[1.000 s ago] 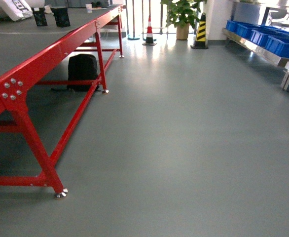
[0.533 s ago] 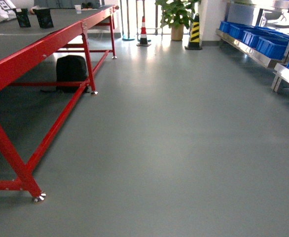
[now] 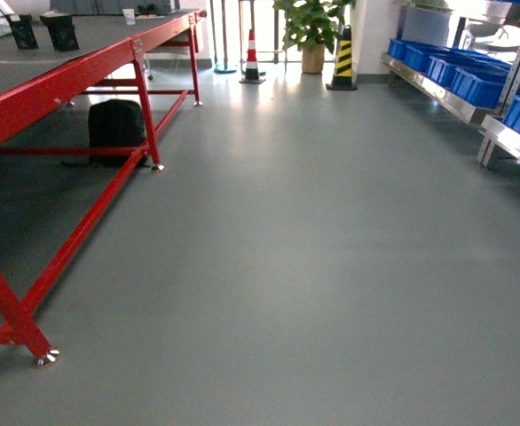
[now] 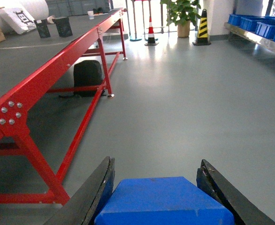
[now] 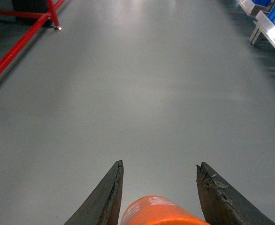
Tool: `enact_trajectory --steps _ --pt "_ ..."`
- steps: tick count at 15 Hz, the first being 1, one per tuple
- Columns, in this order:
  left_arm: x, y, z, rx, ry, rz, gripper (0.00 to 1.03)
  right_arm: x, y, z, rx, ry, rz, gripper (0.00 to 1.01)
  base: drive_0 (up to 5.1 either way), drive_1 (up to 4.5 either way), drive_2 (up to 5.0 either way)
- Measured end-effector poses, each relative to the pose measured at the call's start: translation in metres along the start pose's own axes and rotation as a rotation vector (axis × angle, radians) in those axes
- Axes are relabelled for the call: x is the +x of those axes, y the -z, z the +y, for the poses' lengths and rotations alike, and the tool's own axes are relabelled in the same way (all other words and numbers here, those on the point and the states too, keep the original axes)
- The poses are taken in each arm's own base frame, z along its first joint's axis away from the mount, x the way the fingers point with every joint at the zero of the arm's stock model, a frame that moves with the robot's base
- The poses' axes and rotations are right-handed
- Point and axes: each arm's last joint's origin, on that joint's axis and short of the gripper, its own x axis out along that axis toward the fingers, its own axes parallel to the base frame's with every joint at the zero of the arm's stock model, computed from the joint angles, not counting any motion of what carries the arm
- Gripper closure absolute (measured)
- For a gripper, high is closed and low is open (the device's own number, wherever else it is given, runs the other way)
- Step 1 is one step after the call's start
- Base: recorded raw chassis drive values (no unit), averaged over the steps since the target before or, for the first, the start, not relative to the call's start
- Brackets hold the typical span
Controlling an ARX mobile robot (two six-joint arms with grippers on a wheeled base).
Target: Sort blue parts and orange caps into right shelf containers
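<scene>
Since a second ago the head view has swung rightward: the red-framed counter (image 3: 60, 84) has slid toward the left edge, and the right shelf containers (image 3: 473, 75) now show more fully along the right side.

One of the blue parts (image 4: 163, 201) sits between the fingers of the left gripper (image 4: 158, 194), filling the gap from one dark finger to the other; both fingers appear to bear against its sides. One of the orange caps (image 5: 158, 213) sits likewise between the fingers of the right gripper (image 5: 158, 197), with white print partly visible on its side and both fingers close against it.

Ahead of both sets of fingers lies bare grey floor (image 3: 313, 266). Far beyond the fingertips and to their right, the blue containers stand in a row on a metal shelf (image 3: 437, 93). To the left of the fingers runs the long counter, with a black backpack (image 3: 115, 131) on the floor beneath it. Straight ahead, far off, stand a potted plant (image 3: 311, 31), a yellow-and-black cone (image 3: 342, 60) and a red-and-white cone (image 3: 251, 60).
</scene>
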Motion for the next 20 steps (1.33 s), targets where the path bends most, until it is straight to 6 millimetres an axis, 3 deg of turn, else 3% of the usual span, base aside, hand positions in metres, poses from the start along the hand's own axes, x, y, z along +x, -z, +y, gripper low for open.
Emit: enact_trajectory --steps 2,20 --pt "0.0 0.0001 -0.0003 0.0 0.004 0.001 0.58 0.0 -0.0002 0.0 0.0 0.0 -0.002 0.59 4.1 -1.98 -2.0" --pt "-0.0003 -0.0009 -0.0001 -0.001 0.002 -0.005 0.58 -0.0002 -0.0004 0.0 0.0 0.0 -0.005 0.59 0.0 0.0 0.0"
